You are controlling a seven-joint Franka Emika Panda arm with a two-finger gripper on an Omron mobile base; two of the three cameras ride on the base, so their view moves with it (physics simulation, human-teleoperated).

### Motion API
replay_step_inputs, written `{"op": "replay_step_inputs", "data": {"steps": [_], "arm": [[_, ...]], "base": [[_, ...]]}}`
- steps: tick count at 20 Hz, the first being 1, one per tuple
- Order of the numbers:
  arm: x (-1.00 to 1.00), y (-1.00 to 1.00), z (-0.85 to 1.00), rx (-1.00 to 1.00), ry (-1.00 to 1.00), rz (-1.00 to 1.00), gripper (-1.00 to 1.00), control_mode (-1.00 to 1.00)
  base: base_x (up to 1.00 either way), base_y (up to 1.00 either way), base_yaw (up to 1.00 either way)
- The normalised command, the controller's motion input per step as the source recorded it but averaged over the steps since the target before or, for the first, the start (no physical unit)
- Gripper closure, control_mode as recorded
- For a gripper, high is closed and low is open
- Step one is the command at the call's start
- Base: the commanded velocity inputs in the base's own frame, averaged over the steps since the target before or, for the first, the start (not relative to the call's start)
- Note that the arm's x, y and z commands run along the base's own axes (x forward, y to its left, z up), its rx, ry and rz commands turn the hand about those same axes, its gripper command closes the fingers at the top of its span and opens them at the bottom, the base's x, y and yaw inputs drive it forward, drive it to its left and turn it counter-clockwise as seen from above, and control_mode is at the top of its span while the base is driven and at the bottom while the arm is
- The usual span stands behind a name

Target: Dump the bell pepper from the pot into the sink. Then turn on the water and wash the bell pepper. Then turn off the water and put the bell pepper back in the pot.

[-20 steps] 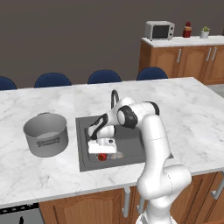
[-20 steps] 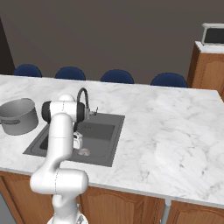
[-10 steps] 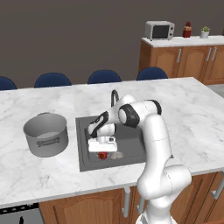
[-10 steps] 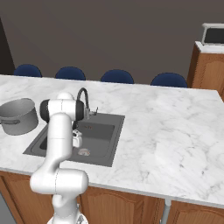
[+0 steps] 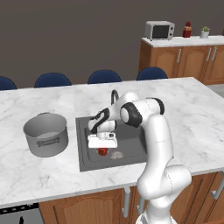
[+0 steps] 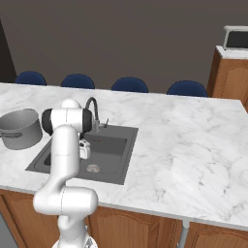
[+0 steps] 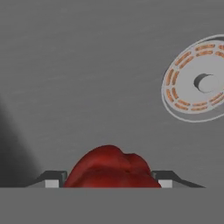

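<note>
White marble surface runs across a kitchen island, with blue chair backs lined up behind it and a dark wall beyond. Wooden cabinets at far right carry a microwave.

Sink: dark grey basin recessed in the marble, pale round drain on its floor toward the near side. Gooseneck faucet stands at the basin's rear edge; no water running.

Pot: grey, upright on the surface just left of the sink, apart from the basin edge. Interior looks empty from the left base view.

Bell pepper: small and red, held between the gripper's fingers above the sink floor, near the drain and to its left. In the hand view it shows as a red lump low in the picture, with the drain up and to the right, not touching it.

Arm bends down from the near side into the basin. Hand is lowered directly over the pepper, pointing down. Its fingers grip the pepper, one to either side. The pepper is being lifted off the basin floor, rising with the hand.
</note>
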Motion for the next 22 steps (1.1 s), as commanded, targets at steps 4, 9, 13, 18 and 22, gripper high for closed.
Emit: {"op": "replay_step_inputs", "data": {"steps": [4,9,13,18,22], "arm": [[0.0,0.0,0.26,0.0,-0.08,0.0,1.0,-1.0],[0.0,0.0,0.16,0.0,-0.1,0.0,1.0,-1.0],[0.0,0.0,0.1,0.0,-0.13,0.0,1.0,-1.0],[0.0,0.0,0.17,0.0,-0.13,0.0,1.0,-1.0],[0.0,0.0,0.28,0.0,-0.11,0.0,1.0,-1.0]], "base": [[0.0,0.0,0.0],[0.0,0.0,0.0],[0.0,0.0,0.0],[0.0,0.0,0.0],[0.0,0.0,0.0]]}}
